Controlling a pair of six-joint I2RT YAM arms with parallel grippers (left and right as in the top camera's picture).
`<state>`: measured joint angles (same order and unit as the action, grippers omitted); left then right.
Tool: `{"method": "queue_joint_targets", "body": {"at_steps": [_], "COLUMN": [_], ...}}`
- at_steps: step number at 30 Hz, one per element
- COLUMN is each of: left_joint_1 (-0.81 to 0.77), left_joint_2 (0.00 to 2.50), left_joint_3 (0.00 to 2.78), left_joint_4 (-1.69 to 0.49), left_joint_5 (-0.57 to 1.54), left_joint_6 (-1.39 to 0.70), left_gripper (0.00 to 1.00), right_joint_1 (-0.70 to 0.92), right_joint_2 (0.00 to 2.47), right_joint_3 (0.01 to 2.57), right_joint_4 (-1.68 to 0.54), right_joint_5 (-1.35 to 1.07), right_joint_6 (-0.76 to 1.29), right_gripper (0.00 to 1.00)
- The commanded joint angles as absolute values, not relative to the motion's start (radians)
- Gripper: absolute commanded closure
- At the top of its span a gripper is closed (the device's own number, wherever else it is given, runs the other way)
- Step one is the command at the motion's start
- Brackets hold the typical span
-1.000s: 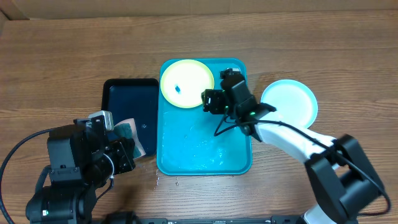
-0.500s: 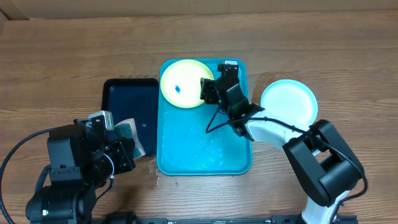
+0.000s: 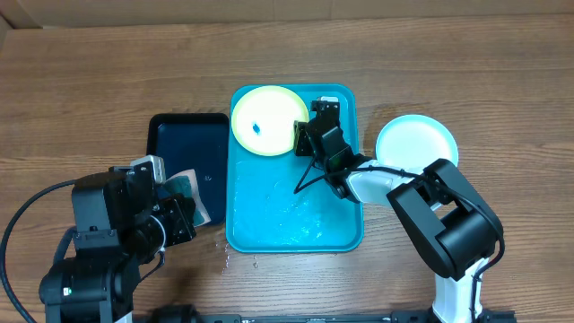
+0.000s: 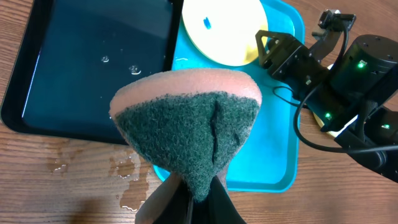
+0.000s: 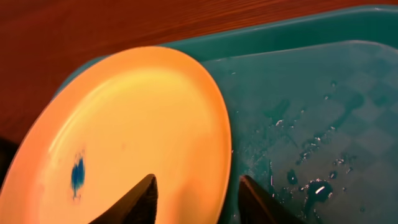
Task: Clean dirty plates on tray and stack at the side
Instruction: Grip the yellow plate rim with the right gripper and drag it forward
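A pale yellow-green plate point(image 3: 265, 120) with a small blue smudge lies in the far left corner of the wet turquoise tray point(image 3: 336, 235); it also shows in the left wrist view point(image 4: 221, 28) and the right wrist view point(image 5: 130, 137). My right gripper point(image 3: 301, 136) is open, its fingers point(image 5: 198, 196) straddling the plate's right rim. A light blue plate point(image 3: 418, 147) lies on the table right of the tray. My left gripper point(image 3: 179, 215) is shut on a green and pink sponge point(image 4: 186, 124) over the table left of the tray. A third plate is not seen.
A black rectangular tray point(image 3: 186, 152) holding water sits left of the turquoise tray. Water drops point(image 4: 127, 171) lie on the wooden table near its front edge. A cable point(image 3: 309, 175) hangs from the right arm over the turquoise tray.
My right gripper has moved down to the yellow-green plate's right rim. The left arm with the sponge has barely moved.
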<state>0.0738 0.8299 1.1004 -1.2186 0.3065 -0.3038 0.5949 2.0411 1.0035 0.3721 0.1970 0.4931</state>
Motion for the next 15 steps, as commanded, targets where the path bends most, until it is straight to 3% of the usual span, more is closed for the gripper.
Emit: {"method": "queue_joint_targets", "body": {"at_steps": [1,4,10,15], "left_joint_1": [0.078,0.078,0.078,0.078], "left_joint_2": [0.831,0.831,0.831,0.831], "left_joint_3": [1.115,1.115,1.115,1.115], "left_joint_4": [-1.214,-1.214,-1.214,-1.207], "left_joint_5": [0.304,0.304,0.304,0.304], "left_joint_6": [-0.292,-0.292,-0.292,-0.292], "left_gripper": [0.96,0.96,0.96,0.96], "right_joint_1": [0.589,0.589,0.589,0.590], "right_joint_2": [2.051,2.048,1.937,1.758], "right_joint_3": [1.001,1.001,1.001,1.002], "right_joint_4": [0.376,0.358,0.245,0.029], "right_joint_5": [0.209,0.209,0.209,0.208], "right_joint_6": [0.496,0.496,0.496,0.502], "right_gripper": [0.68,0.96,0.96,0.96]}}
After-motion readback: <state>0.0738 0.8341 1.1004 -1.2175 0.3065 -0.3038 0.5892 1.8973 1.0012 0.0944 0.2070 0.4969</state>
